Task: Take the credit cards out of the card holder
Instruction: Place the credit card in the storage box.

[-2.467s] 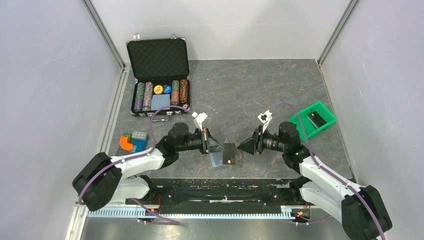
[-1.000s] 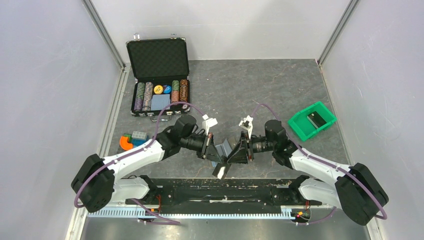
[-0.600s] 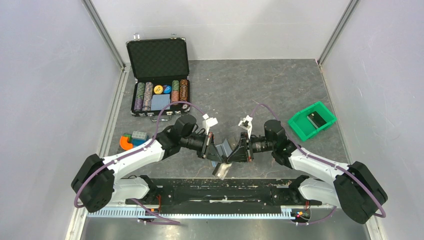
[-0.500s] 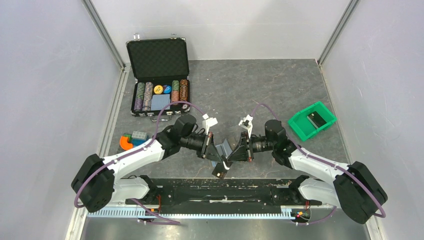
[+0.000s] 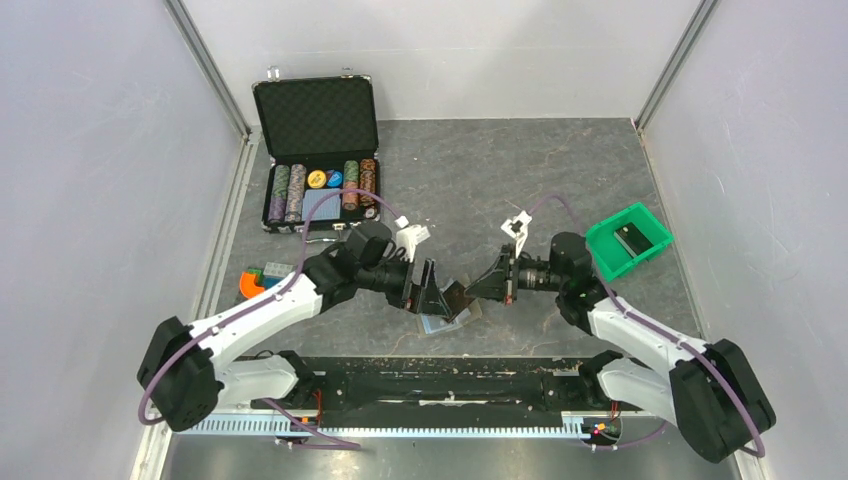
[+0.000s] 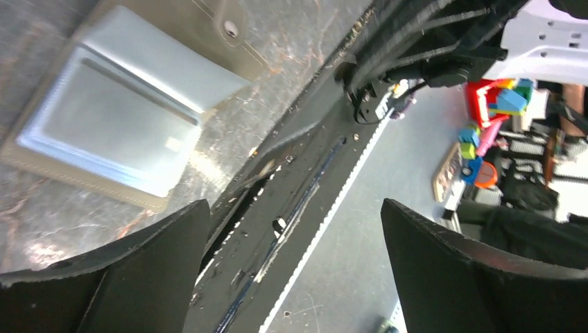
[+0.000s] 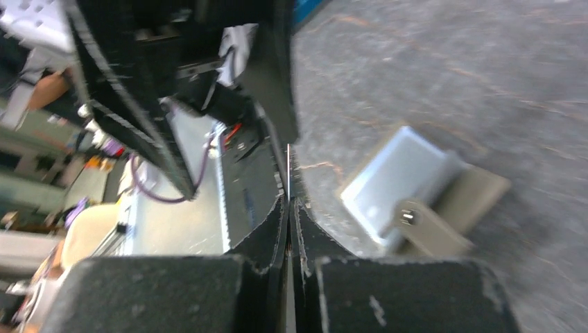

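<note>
Partly done, by my read: one card point(image 7: 288, 166) is out of the card holder point(image 5: 452, 303), pinched edge-on between the right gripper point(image 7: 288, 208) fingers, which are pressed tight on it, held off the table point(image 5: 520, 180) near the holder. The holder lies spread open on the table between the two arms, pale blue showing inside; can't tell if that's another card or lining, so more may be left to pull. The card in hand is not yet put down. The left gripper point(image 6: 295, 215) is spread wide, holding nothing, just above and beside the holder, not touching it
</note>
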`<state>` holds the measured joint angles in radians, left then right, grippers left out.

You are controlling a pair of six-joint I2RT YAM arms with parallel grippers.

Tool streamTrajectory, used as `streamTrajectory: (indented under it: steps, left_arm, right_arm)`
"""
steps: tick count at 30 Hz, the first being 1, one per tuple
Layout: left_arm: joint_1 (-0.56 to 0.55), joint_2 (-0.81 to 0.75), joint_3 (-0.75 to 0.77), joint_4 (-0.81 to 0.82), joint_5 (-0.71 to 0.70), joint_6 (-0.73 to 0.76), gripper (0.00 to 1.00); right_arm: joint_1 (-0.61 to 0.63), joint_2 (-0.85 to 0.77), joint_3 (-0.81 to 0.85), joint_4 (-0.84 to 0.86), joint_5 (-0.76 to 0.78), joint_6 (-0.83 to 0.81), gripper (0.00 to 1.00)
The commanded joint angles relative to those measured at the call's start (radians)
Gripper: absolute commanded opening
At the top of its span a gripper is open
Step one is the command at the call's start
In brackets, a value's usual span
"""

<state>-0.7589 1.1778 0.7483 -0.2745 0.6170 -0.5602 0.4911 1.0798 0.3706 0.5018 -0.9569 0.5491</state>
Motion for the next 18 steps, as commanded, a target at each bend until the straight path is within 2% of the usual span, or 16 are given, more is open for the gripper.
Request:
streamTrajectory:
  steps: [1,6,12,18]
  left_arm:
    - [-0.002,-0.096,0.096,-0.152,-0.194,0.092,1.0]
    - [-0.002,-0.18,0.141,-0.267,-0.381,0.136,1.0]
    - [-0.002,-0.288,0.122,-0.324,-0.565,0.142,1.0]
    - [-0.002,-0.379,0.109,-0.401,-0.703,0.144,1.0]
  right_arm:
    - [-0.089,-0.053,0.078,-0.178,0.108,-0.078,0.0]
    - [-0.224,-0.1,0.145,-0.324,0.274,-0.09,0.0]
    - [-0.444,-0.171,0.228,-0.555,0.624,-0.139,0.0]
    - [-0.671,-0.258,0.249,-0.592,0.875,-0.12,0.0]
